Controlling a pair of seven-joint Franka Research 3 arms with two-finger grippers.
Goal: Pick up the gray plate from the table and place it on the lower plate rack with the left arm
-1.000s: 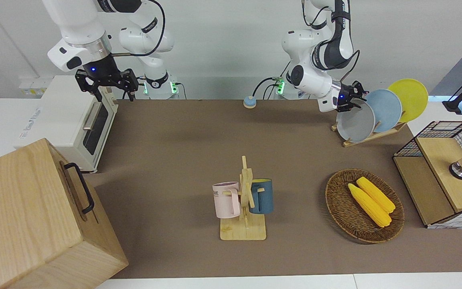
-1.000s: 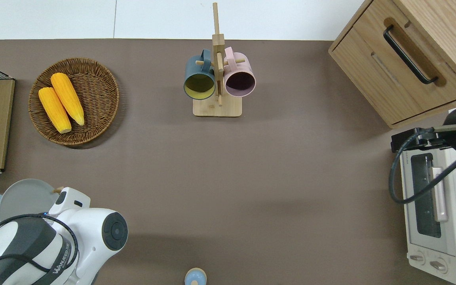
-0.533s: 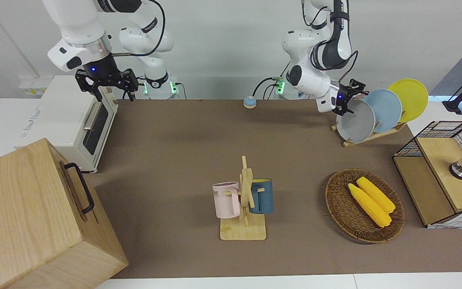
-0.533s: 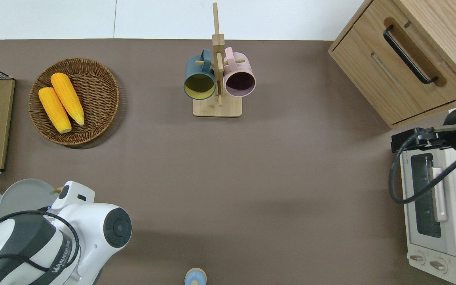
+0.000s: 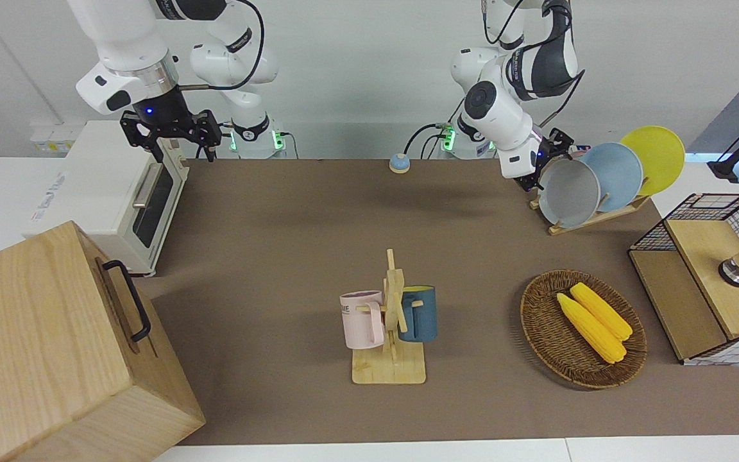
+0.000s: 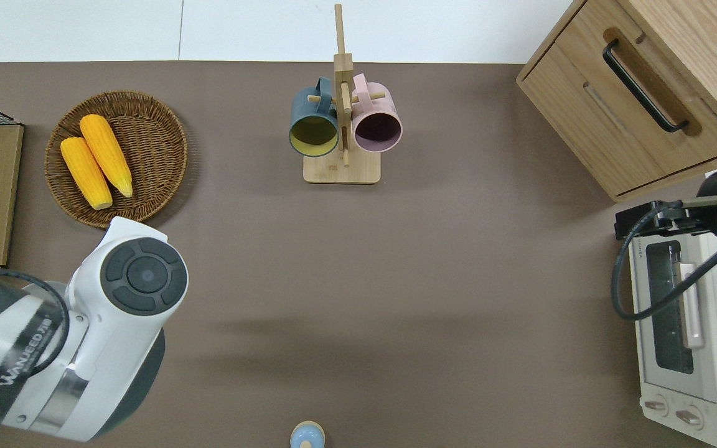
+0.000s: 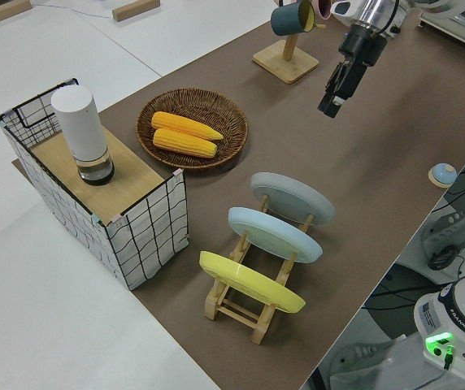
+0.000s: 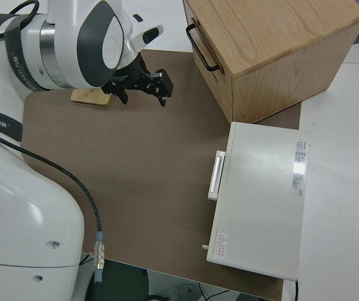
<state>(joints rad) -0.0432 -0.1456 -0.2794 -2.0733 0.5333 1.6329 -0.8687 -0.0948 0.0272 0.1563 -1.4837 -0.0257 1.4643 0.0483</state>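
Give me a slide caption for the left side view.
Gray plate slotted on the lower plate rack beside light blue plate and yellow plate.

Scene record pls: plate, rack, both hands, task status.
gray plate: on edge in the rack's lowest slot, leaning
rack: holds gray plate, blue plate and yellow plate in a rising row
left hand: open, clear of the gray plate and moving away
right hand: parked
table: no plate lying on it
task status: plate looks placed
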